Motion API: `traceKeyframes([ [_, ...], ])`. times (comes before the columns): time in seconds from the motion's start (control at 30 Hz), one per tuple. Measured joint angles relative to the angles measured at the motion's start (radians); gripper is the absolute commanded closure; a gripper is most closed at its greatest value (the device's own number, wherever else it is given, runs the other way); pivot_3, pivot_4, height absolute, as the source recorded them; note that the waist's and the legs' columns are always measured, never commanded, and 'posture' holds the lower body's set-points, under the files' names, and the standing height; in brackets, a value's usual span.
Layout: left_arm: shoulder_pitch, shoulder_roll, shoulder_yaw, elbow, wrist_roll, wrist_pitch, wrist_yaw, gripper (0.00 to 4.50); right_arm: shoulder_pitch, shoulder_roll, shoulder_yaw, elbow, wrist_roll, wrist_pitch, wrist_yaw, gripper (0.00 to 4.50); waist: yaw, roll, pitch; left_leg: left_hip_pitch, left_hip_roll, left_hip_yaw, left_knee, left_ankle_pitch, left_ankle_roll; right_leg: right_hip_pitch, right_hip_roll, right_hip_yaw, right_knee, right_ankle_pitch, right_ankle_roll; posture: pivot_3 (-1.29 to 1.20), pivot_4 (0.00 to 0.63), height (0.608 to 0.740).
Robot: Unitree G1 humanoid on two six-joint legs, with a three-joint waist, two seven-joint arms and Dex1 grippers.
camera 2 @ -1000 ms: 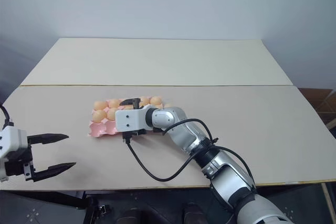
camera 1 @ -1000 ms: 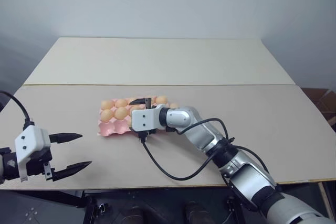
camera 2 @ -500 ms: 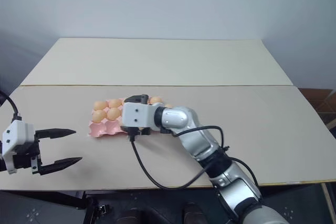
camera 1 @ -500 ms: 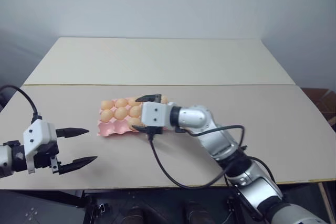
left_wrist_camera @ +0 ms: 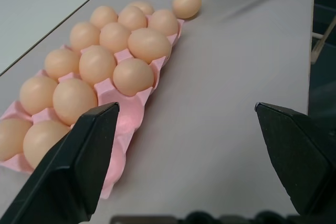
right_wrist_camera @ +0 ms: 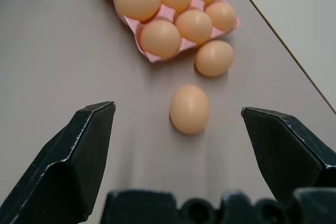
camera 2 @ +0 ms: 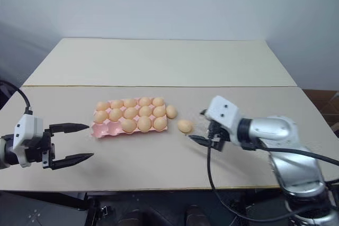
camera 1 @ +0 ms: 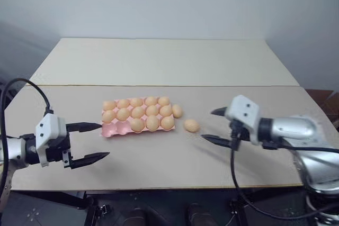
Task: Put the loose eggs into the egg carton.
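Observation:
The pale-pink egg carton (camera 1: 113, 129) lies at the table's middle and holds several tan-orange eggs; its two front-left cups look bare. One loose egg (camera 1: 177, 111) rests against the carton's right end. A second loose egg (camera 1: 191, 125) lies on the table further right, and in the right wrist view this egg (right_wrist_camera: 189, 108) sits ahead of the open fingers. My right gripper (camera 1: 207, 125) hovers open just right of that egg, apart from it. My left gripper (camera 1: 104, 141) is open and empty, left of and in front of the carton (left_wrist_camera: 131, 115).
The task things lie on the near beige table (camera 1: 159, 157). A second beige table (camera 1: 159, 62) joins it along a seam behind the carton. A black cable (camera 1: 238, 189) hangs from my right wrist over the front edge.
My right arm has swung away from above the carton to the right, uncovering the eggs. Its gripper now stands by the loose egg. My left gripper has crept toward the carton.

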Motion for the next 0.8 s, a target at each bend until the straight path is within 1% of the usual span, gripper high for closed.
traceKeyframes([
  [0.13,-0.025,-0.001,-0.023,0.011,-0.004,0.0,-0.005,0.0,0.058,-0.06,-0.037,-0.034,0.051,0.033,-0.008,0.05,0.003,0.0,0.0,-0.001,0.0,0.0,0.0,0.0,0.0,0.0,0.0,0.0,-0.001,0.0,0.0,0.0,0.15,0.74],
  [0.27,-0.047,-0.004,-0.034,0.034,-0.004,-0.004,-0.013,0.0,0.074,-0.092,-0.046,-0.041,0.076,0.039,-0.041,0.05,0.003,0.0,0.0,-0.001,0.0,0.0,0.0,0.0,0.0,0.0,0.0,0.0,-0.001,0.0,0.0,0.0,0.15,0.74],
  [0.37,-0.048,-0.004,-0.038,0.038,-0.004,-0.004,-0.017,0.0,0.074,-0.094,-0.046,-0.043,0.083,0.039,-0.052,0.05,0.003,0.0,0.0,-0.001,0.0,0.0,0.0,0.0,0.0,0.0,0.0,0.0,-0.001,0.0,0.0,0.0,0.15,0.74],
  [0.5,-0.058,-0.004,-0.039,0.035,-0.011,0.001,-0.01,0.0,0.093,-0.093,-0.039,-0.056,0.107,0.039,-0.11,0.05,0.005,0.0,0.0,-0.001,0.0,0.0,0.0,0.0,0.0,0.0,0.0,0.0,-0.001,0.0,0.0,0.0,0.15,0.74],
  [0.67,-0.048,-0.01,-0.037,0.0,-0.015,0.0,0.013,0.0,0.087,-0.098,-0.005,-0.041,0.115,0.018,-0.128,0.05,0.003,0.0,0.0,-0.001,0.0,0.0,0.0,0.0,0.0,0.0,0.0,0.0,-0.001,0.0,0.0,0.0,0.15,0.74],
  [0.8,-0.025,-0.016,-0.035,-0.018,-0.015,0.0,0.027,0.0,0.043,-0.132,0.008,0.008,0.116,0.0,-0.129,0.05,0.004,0.0,0.0,-0.001,0.0,0.0,0.0,0.0,0.0,0.0,0.0,0.0,-0.001,0.0,0.0,0.0,0.15,0.74],
])
